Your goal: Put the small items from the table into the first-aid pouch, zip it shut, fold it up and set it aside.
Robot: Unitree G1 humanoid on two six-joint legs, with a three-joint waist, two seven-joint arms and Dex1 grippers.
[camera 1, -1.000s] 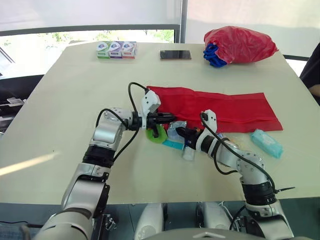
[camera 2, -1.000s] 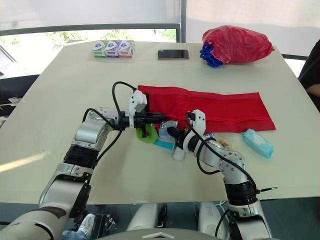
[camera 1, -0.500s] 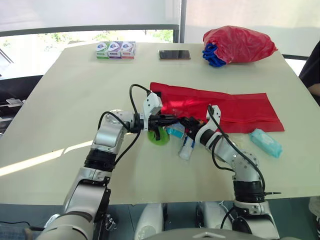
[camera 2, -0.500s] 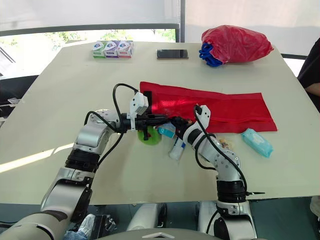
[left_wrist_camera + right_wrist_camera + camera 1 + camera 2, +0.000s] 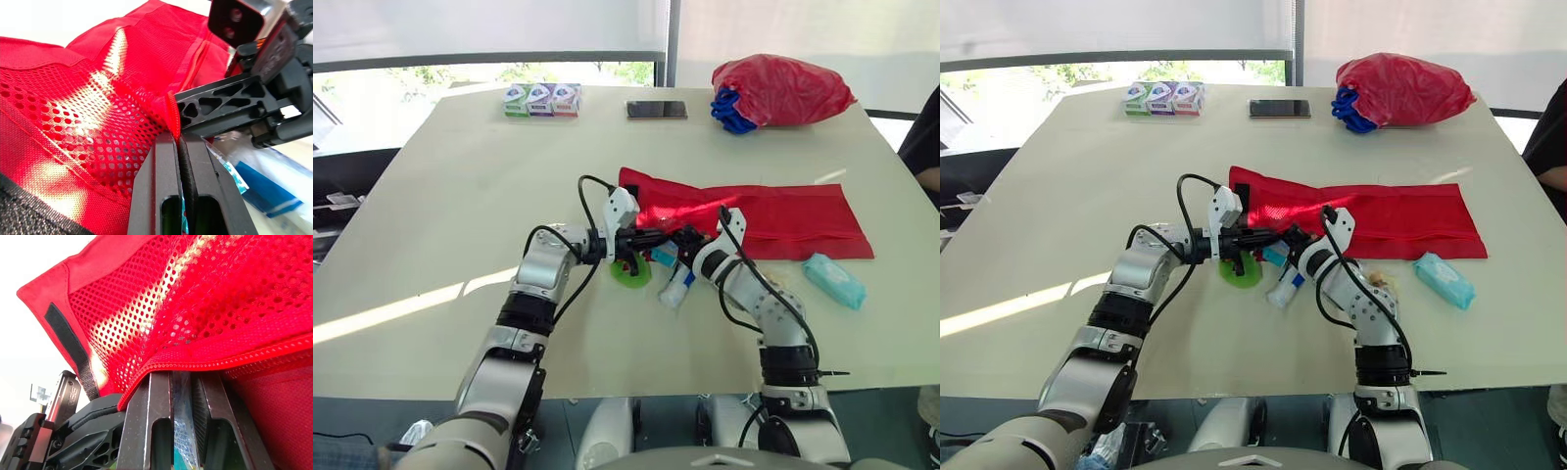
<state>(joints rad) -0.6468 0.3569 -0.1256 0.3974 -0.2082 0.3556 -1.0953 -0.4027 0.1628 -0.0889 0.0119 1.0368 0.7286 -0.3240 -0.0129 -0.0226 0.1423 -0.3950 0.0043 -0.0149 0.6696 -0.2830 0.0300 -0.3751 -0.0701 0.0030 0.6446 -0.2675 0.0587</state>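
Most of the clear packet (image 5: 182, 431) under the pouch's (image 5: 205, 308) mesh edge (far boxes' (image 5: 540, 99) labels illegibly small)

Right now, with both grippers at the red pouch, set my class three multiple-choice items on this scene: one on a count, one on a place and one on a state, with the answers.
1. How many small boxes stand in a row at the far edge of the table?
A. two
B. three
C. five

2. Where does the teal wipes pack lie?
A. inside the red pouch
B. on top of the small boxes
C. on the table, near the pouch's right end

3. What is the left gripper doing?
A. pinching the pouch's mesh edge
B. hanging open over the boxes
C. holding the wipes pack

Answers:
1 B: three boxes stand side by side.
2 C: the pack lies on bare tabletop, apart from the pouch.
3 A: the left wrist view shows red mesh caught between the shut fingers.
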